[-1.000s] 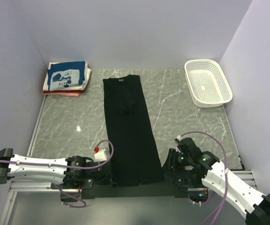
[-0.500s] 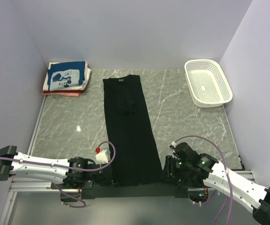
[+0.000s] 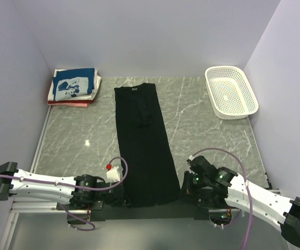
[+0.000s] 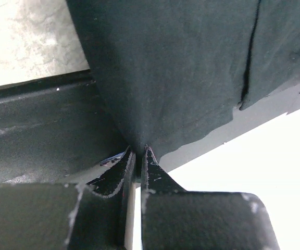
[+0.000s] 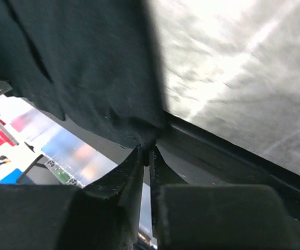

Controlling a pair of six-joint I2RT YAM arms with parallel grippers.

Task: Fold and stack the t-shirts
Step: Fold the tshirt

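Black t-shirt point(image 3: 142, 140) flat on marble table point(image 3: 207, 130) (lilac walls point(image 3: 139, 36)) — left tool point(image 4: 138, 151), right tool point(image 5: 146, 148) tight on hem

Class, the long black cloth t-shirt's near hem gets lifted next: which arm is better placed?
Neither beats the other. The left gripper is shut on the black cloth t-shirt at its near-left hem corner, the right gripper at its near-right corner, so both should probably lift together.

On table point(image 3: 202, 130) ctr: flat t-shirt point(image 3: 144, 140); folded stack point(image 3: 73, 86) behind-left, basket point(image 3: 231, 116) behind-right; L pincer point(image 4: 138, 151) at near-left corner, R pincer point(image 5: 146, 148) near-right.
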